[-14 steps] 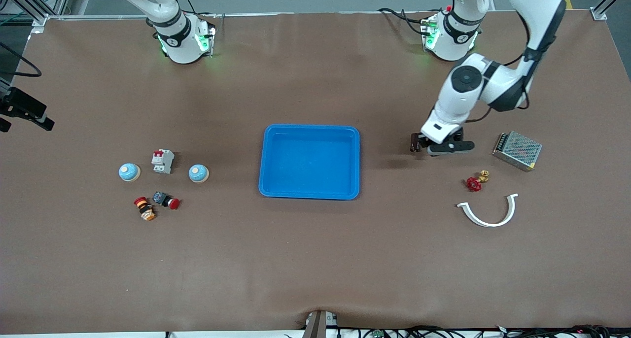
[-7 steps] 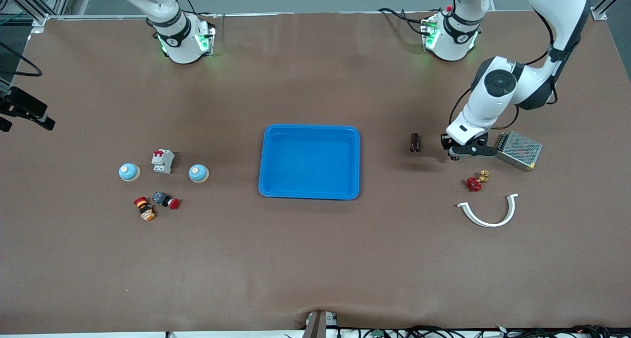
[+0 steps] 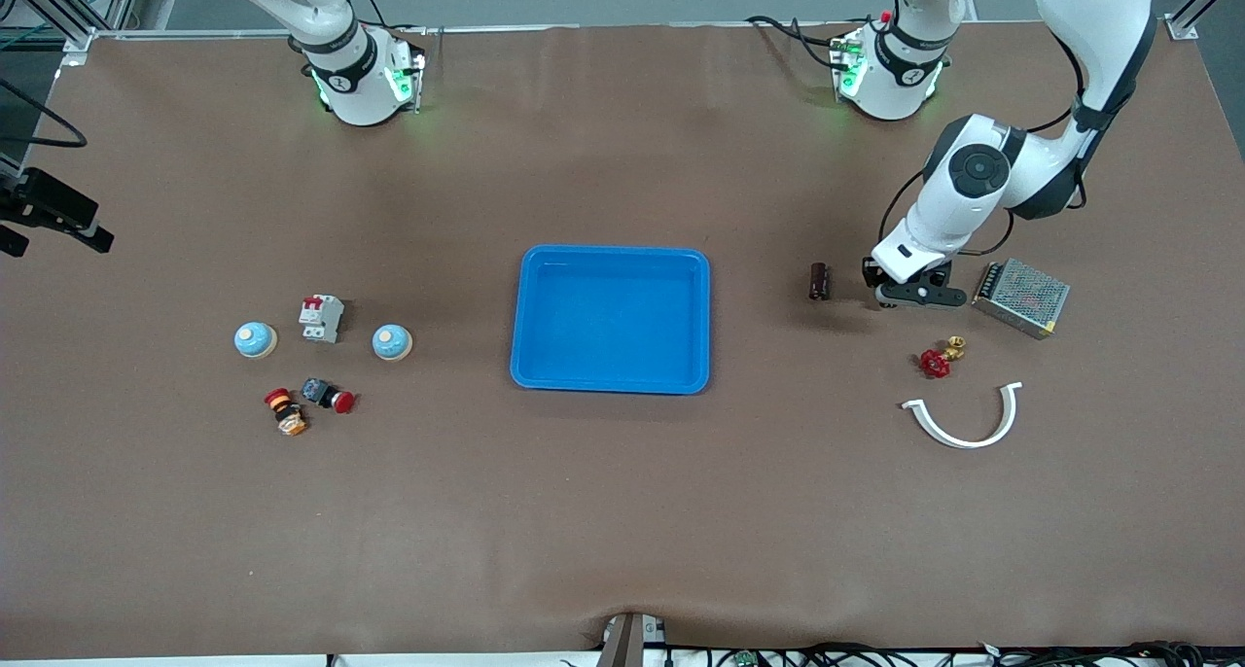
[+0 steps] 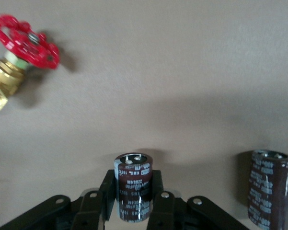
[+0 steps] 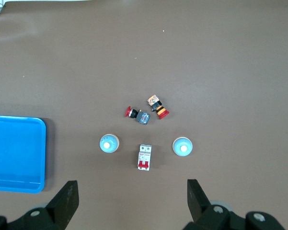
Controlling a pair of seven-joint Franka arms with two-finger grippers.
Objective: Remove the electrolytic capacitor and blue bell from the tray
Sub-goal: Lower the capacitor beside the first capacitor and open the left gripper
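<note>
My left gripper (image 3: 912, 295) is shut on a dark brown capacitor (image 4: 132, 187), held upright between its fingers just above the table, beside the metal power supply. In the front view the hand hides that capacitor. A second capacitor (image 3: 820, 281) (image 4: 270, 188) stands on the table between the gripper and the blue tray (image 3: 611, 252). Two blue bells (image 3: 255, 339) (image 3: 392, 341) sit toward the right arm's end of the table; the right wrist view shows them as bell (image 5: 109, 143) and bell (image 5: 182, 146). My right gripper (image 5: 132, 197) hangs open high over that area, at the left edge of the front view.
A meshed power supply (image 3: 1021, 296), a red-handled brass valve (image 3: 937, 360) (image 4: 24, 45) and a white curved piece (image 3: 963, 422) lie near the left gripper. A white circuit breaker (image 3: 321, 317) and two push buttons (image 3: 328, 395) (image 3: 285, 411) lie by the bells.
The left gripper has moved away from the standing capacitor toward the power supply, then come back slightly. The right arm has not moved.
</note>
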